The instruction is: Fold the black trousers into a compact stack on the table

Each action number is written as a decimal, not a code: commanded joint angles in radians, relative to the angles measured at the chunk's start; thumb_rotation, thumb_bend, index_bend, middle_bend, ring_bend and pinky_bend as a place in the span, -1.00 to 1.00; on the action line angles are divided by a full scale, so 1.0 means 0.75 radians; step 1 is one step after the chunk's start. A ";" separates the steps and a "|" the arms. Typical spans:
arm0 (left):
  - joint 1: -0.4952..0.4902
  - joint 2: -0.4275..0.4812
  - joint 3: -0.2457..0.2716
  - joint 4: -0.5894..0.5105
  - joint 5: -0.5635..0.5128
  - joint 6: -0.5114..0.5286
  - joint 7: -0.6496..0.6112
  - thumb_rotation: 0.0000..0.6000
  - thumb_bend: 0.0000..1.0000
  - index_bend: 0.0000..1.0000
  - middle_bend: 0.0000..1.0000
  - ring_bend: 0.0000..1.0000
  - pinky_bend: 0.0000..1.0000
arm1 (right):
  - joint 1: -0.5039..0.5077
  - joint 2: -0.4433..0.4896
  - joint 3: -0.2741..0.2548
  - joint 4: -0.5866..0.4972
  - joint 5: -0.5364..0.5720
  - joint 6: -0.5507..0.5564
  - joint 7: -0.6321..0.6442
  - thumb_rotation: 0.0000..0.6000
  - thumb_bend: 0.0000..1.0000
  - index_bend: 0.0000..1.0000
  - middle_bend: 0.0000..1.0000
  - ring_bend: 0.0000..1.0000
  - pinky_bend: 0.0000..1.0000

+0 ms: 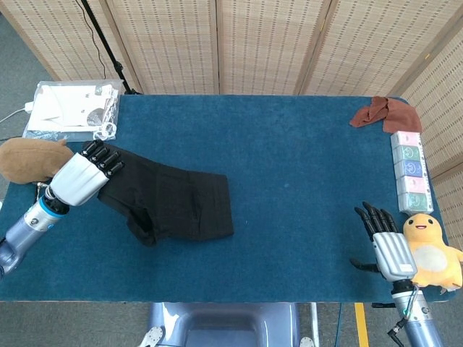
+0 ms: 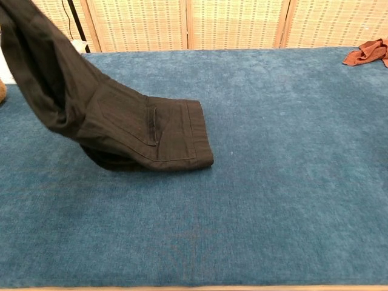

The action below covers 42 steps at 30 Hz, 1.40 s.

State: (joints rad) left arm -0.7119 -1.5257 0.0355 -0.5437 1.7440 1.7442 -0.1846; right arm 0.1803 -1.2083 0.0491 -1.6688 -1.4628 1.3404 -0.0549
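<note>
The black trousers (image 1: pixel 177 206) lie folded on the blue table (image 1: pixel 304 173), left of centre, waist end with a back pocket (image 2: pixel 170 130) flat on the cloth. Their left end is lifted off the table and slopes up to my left hand (image 1: pixel 81 178), which grips it at the table's left edge. The chest view shows that raised fabric (image 2: pixel 42 73) but not the hand. My right hand (image 1: pixel 383 242) hovers at the front right corner, fingers spread, holding nothing.
A rust-red cloth (image 1: pixel 385 113) lies at the back right corner. A stack of pastel boxes (image 1: pixel 411 170) and a yellow duck toy (image 1: pixel 432 251) line the right edge. A brown plush (image 1: pixel 32 157) and a plastic bag (image 1: pixel 72 108) sit at the left edge.
</note>
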 commanded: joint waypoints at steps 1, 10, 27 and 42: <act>0.060 -0.062 0.038 0.110 0.007 -0.015 -0.067 1.00 0.67 0.20 0.12 0.10 -0.10 | 0.000 -0.001 -0.001 0.000 0.000 -0.002 -0.002 1.00 -0.94 -1.00 -1.00 -1.00 -1.00; 0.169 -0.159 0.120 0.367 0.030 -0.110 -0.132 1.00 0.67 0.20 0.12 0.10 -0.10 | 0.001 -0.003 -0.003 0.001 0.005 -0.007 -0.008 1.00 -0.94 -1.00 -1.00 -1.00 -1.00; 0.098 -0.252 0.151 0.477 0.051 -0.083 -0.127 1.00 0.67 0.20 0.12 0.10 -0.10 | 0.004 -0.001 -0.003 -0.005 0.013 -0.015 -0.009 1.00 -0.94 -1.00 -1.00 -1.00 -1.00; -0.286 -0.462 0.156 0.367 0.105 -0.282 0.091 1.00 0.62 0.18 0.10 0.04 -0.10 | 0.001 0.021 0.008 -0.009 0.025 -0.011 0.024 1.00 -0.94 -1.00 -1.00 -1.00 -1.00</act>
State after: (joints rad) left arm -0.8981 -1.8452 0.1480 -0.2544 1.8134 1.5624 -0.1395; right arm 0.1811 -1.1935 0.0546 -1.6758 -1.4447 1.3321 -0.0378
